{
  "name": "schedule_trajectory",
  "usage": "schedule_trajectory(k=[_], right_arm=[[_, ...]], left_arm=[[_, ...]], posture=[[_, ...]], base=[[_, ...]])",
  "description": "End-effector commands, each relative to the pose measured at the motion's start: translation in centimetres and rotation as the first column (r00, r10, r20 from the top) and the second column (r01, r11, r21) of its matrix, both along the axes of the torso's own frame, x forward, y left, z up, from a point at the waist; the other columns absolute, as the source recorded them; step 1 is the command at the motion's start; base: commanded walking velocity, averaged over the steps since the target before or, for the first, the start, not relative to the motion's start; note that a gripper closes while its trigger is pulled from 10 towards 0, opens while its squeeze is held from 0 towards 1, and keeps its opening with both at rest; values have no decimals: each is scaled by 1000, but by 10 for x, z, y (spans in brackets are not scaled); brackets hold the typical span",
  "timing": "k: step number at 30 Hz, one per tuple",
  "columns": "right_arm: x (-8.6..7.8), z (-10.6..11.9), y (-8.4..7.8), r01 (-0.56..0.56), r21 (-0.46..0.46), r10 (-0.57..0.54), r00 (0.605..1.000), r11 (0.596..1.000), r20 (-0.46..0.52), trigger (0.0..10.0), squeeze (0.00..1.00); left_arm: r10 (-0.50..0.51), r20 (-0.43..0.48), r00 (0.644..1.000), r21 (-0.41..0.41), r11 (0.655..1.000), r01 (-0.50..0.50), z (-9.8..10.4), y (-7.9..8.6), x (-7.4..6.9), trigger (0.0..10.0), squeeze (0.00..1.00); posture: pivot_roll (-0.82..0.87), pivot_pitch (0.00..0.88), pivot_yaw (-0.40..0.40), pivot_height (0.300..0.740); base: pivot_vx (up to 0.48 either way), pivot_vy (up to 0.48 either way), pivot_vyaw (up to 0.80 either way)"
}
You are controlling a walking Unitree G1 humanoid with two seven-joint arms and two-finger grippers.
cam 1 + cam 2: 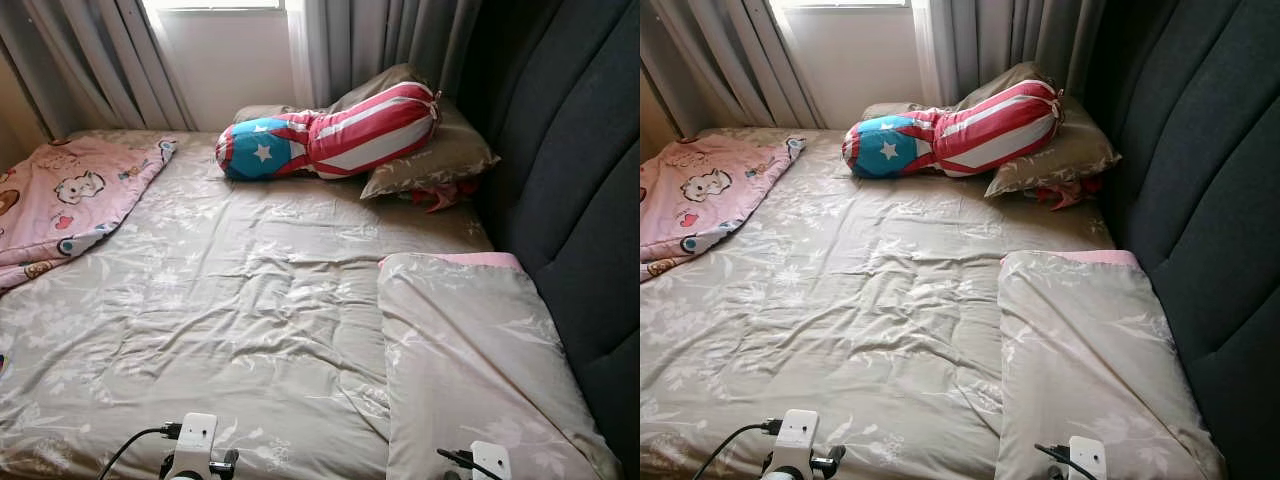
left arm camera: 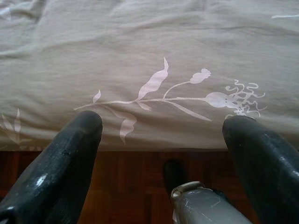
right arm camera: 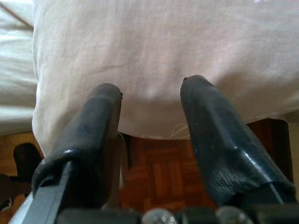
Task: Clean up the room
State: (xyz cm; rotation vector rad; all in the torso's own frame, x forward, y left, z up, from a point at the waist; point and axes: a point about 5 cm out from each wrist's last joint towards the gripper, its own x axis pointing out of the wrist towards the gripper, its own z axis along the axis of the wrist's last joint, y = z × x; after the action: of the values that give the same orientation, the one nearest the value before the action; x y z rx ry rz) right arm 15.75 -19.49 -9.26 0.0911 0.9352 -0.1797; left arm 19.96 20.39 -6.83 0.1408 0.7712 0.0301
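Left gripper point(image 2: 161, 123) and right gripper point(image 3: 152, 100), fingers spread wide and empty, face the beige floral bedspread point(image 1: 230, 300); a flat beige pillow point(image 1: 470, 360) lies before the right one.

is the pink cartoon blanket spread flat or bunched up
Spread mostly flat: the pink cartoon-print blanket lies smooth with slight creases at the far left of the beige floral bedcover.

The middle of the bed sheet point(image 1: 230, 300) lies open. Obstacles ring it: near pillow point(image 1: 475, 360) right, pink blanket point(image 1: 65, 195) left, flag bolster point(image 1: 330, 132) far.
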Motion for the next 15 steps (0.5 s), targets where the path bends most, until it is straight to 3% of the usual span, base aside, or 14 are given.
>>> schedule_trajectory(k=[1,2,9,11,15], right_arm=[[-7,-3,1,4,10,-4,999,1000,-32,10000,584],[-7,-3,1,4,18,-3,999,1000,-35,10000,0],[-14,-4,-9,-68,-22,67,996,997,-59,10000,0],[-13,-4,-11,-97,-63,93,994,993,-61,10000,0],[-14,-4,-9,-80,-51,77,995,995,-61,10000,0]], left_arm=[[-3,-21,1000,15,1000,4,-3,0,-4,10000,0],[-6,-19,1000,16,1000,7,-3,0,-4,10000,0],[10,-19,1000,4,1000,-10,-4,-3,-6,10000,0],[34,-17,999,-4,999,-34,-5,-3,-7,10000,0],[33,-29,999,7,999,-33,-6,1,-12,10000,0]], posture=[[-78,0,-13,740],[-80,0,-11,740],[-63,0,-14,740],[-62,0,-10,740],[-65,0,-6,740]], base=[[0,0,0],[0,0,0],[0,0,0],[0,0,619],[0,0,800]])
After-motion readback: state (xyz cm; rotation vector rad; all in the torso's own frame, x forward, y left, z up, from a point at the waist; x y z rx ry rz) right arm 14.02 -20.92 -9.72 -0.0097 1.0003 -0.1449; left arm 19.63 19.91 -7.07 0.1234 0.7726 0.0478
